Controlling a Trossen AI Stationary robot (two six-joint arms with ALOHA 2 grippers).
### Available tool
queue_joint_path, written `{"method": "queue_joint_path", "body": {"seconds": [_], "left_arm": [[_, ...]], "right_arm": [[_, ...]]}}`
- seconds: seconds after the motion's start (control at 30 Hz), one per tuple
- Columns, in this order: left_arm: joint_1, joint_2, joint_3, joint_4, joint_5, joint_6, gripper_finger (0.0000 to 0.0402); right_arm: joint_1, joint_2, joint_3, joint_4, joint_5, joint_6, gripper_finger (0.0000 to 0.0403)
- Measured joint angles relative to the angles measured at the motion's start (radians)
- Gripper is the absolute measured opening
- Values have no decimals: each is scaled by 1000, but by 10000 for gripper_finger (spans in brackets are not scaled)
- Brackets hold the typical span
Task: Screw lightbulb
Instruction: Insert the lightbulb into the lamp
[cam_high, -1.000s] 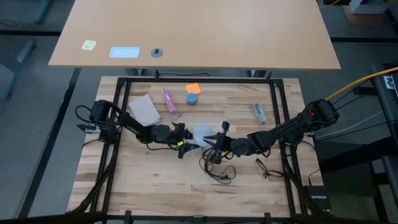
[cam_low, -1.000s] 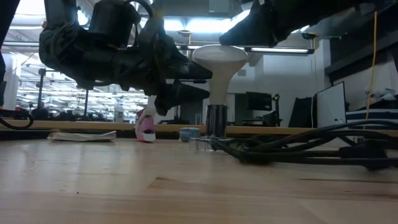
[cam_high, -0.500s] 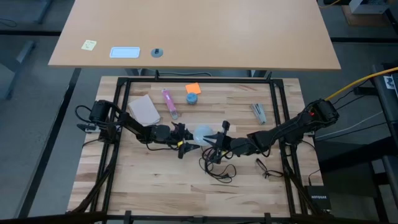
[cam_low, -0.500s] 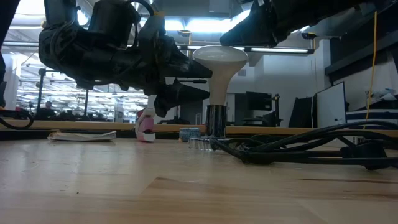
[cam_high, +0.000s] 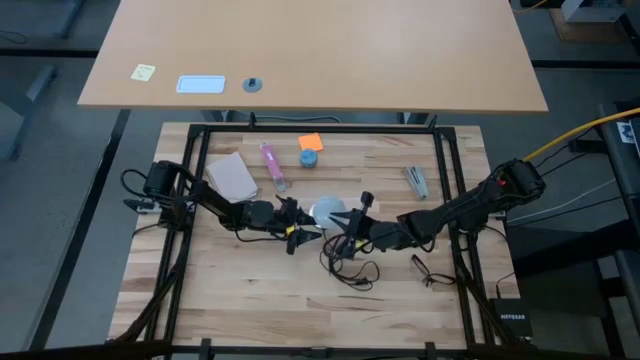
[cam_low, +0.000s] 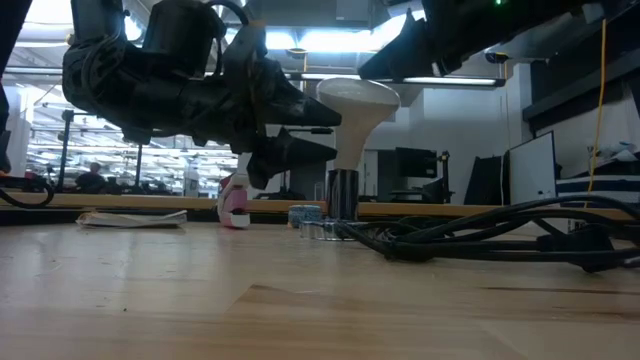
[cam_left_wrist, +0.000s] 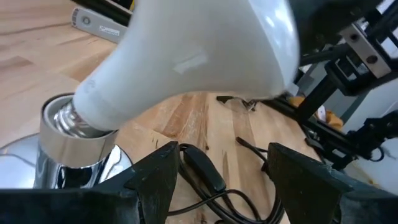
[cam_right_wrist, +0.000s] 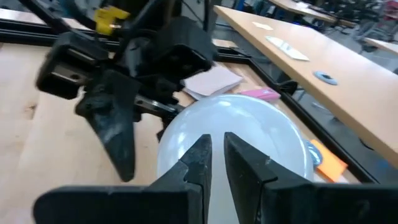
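The frosted white lightbulb (cam_low: 356, 100) stands globe up, its narrow neck in the silver socket (cam_left_wrist: 68, 140) of the lamp base near the table's middle (cam_high: 326, 211). My left gripper (cam_left_wrist: 227, 180) is open, level, coming from the table's left. Its fingers stand one above the other beside the bulb's neck (cam_low: 325, 135); I cannot tell whether they touch it. My right gripper (cam_right_wrist: 214, 158), fingers almost together, comes from the right over the globe (cam_high: 345, 220). My right gripper lays its shut fingertips (cam_right_wrist: 200, 155) against the top of the bulb's globe (cam_right_wrist: 249, 137), slanting down from the table's right. Nothing is between the fingers. The bulb stays upright, its neck in the socket.
The black cord (cam_high: 350, 270) loops on the wood near the lamp, toward the near edge. At the far side lie a pink tube (cam_high: 272, 165), a blue round object (cam_high: 309, 158), an orange note (cam_high: 310, 142), a notepad (cam_high: 232, 175) and a silver piece (cam_high: 417, 180).
My right gripper has turned a little at the wrist while over the globe. The bulb and its socket have shifted slightly with it, and the cord loops have moved a bit. My left gripper has kept its place and stayed open.
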Motion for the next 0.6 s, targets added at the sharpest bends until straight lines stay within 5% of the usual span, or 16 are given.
{"method": "queue_joint_path", "body": {"seconds": [0.6], "left_arm": [[0, 0, 0, -2, 0, 96, 239]], "right_arm": [[-33, 1, 0, 57, 9, 17, 50]]}}
